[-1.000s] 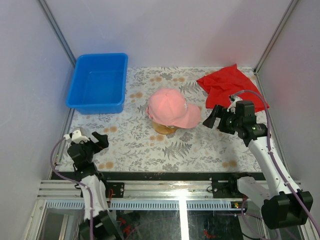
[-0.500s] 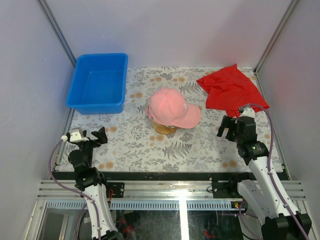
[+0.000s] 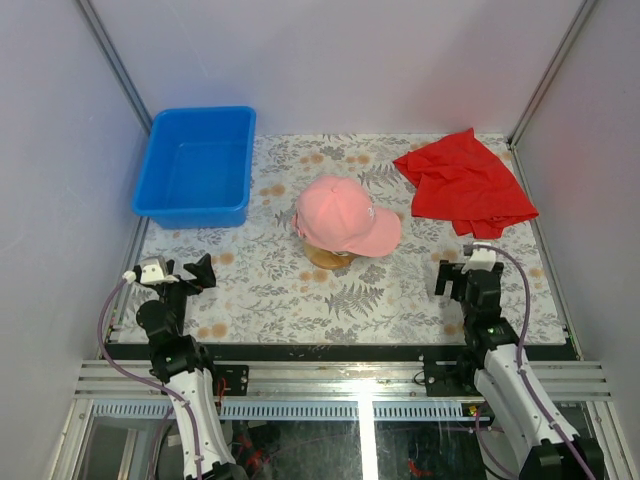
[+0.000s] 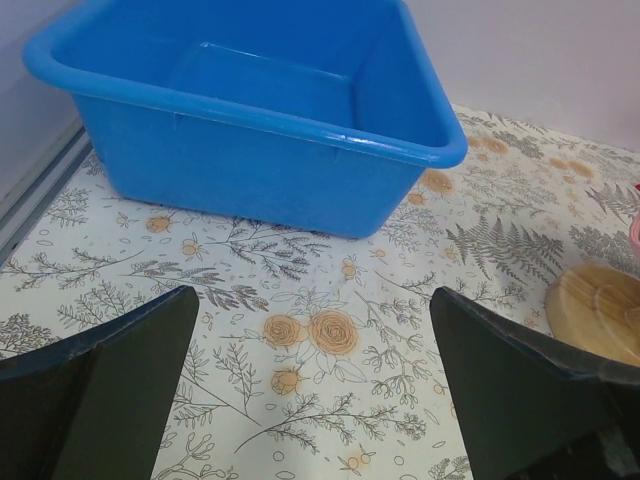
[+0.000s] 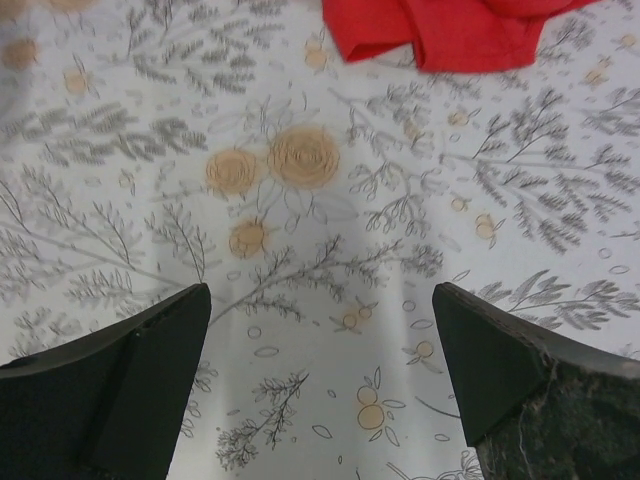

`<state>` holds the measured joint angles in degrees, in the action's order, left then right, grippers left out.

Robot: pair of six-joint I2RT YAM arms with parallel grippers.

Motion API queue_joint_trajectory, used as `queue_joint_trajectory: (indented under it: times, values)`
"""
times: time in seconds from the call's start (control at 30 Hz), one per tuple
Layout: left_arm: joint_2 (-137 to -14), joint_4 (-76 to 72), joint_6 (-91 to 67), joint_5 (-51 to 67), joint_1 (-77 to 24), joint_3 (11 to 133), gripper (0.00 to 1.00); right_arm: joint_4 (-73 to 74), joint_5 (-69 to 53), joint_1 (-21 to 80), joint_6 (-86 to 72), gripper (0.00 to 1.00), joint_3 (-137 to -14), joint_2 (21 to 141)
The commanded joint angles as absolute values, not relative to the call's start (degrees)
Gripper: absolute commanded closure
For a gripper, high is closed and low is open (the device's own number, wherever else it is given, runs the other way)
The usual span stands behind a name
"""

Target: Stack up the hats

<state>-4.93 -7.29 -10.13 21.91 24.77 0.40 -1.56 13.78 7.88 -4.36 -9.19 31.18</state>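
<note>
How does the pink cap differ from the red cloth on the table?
The pink cap is pale pink; the red cloth is a deep red. The cap has a domed shape with a brim, while the cloth lies flat and rumpled. The cap sits raised on a wooden stand; the cloth lies directly on the table at the far right. Both look like soft fabric.

Your top camera overlooks everything; low wrist cameras share the blue bin (image 4: 260, 170) ahead of left gripper (image 4: 312, 292), red cloth (image 5: 450, 30) ahead of right gripper (image 5: 321, 288)
</note>
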Motion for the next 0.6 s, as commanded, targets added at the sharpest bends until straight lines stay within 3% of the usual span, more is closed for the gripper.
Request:
queue_joint_trajectory:
  times: [0.0,0.23,0.57]
  values:
    - [-4.9,-10.5,-8.7,22.5,24.6,-7.0,0.00,-14.1,12.0,8.1,-0.1,0.01,-1.7,25.8]
    - [-4.8,-10.5,-8.7,22.5,24.5,-7.0,0.00,-13.4,13.0,8.1,-0.5,0.01,5.3,12.1]
    - [-4.8,-10.5,-8.7,22.5,24.5,-7.0,0.00,-14.6,11.0,8.2,0.0,0.01,4.4,16.4]
